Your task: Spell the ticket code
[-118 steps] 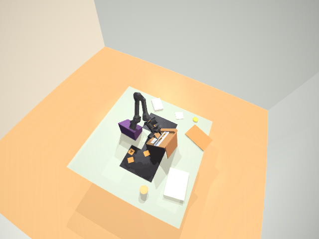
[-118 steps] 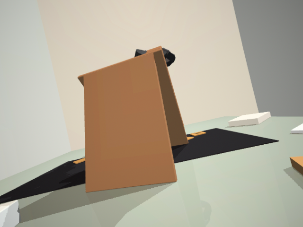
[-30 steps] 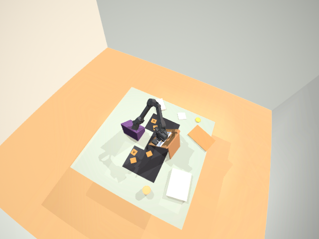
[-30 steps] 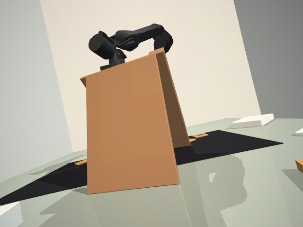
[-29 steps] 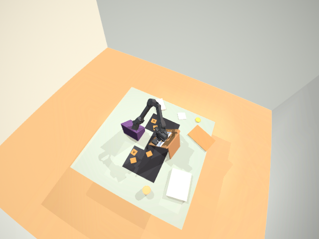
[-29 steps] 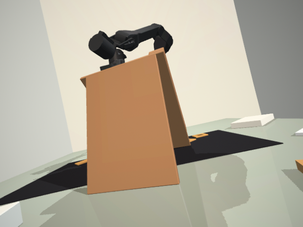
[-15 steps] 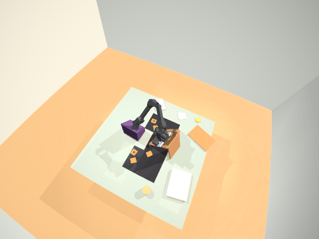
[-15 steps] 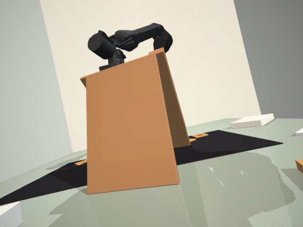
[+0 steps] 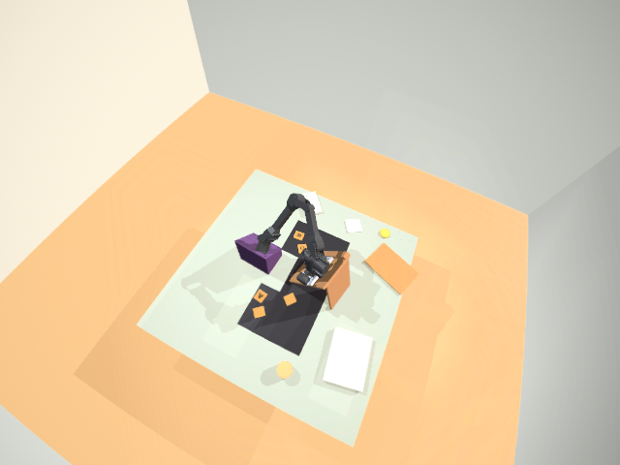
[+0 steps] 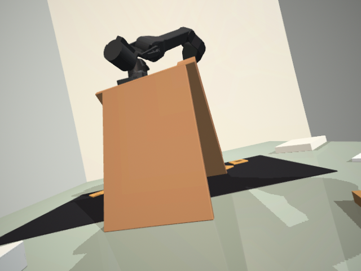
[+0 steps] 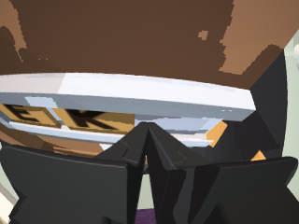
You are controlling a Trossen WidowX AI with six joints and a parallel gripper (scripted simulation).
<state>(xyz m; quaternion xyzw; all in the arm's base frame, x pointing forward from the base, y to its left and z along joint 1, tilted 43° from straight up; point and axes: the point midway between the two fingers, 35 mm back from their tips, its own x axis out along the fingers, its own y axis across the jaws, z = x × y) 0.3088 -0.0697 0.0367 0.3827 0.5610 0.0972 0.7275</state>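
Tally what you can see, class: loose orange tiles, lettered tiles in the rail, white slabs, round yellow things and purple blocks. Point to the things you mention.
Loose orange tiles (image 9: 259,312) (image 10: 238,160) (image 11: 217,133): 5
Lettered tiles in the rail (image 11: 95,122): 2
White slabs (image 9: 349,358) (image 10: 300,145): 3
Round yellow things (image 9: 284,369): 2
Purple blocks (image 9: 256,256) (image 11: 147,217): 1
Total: 13
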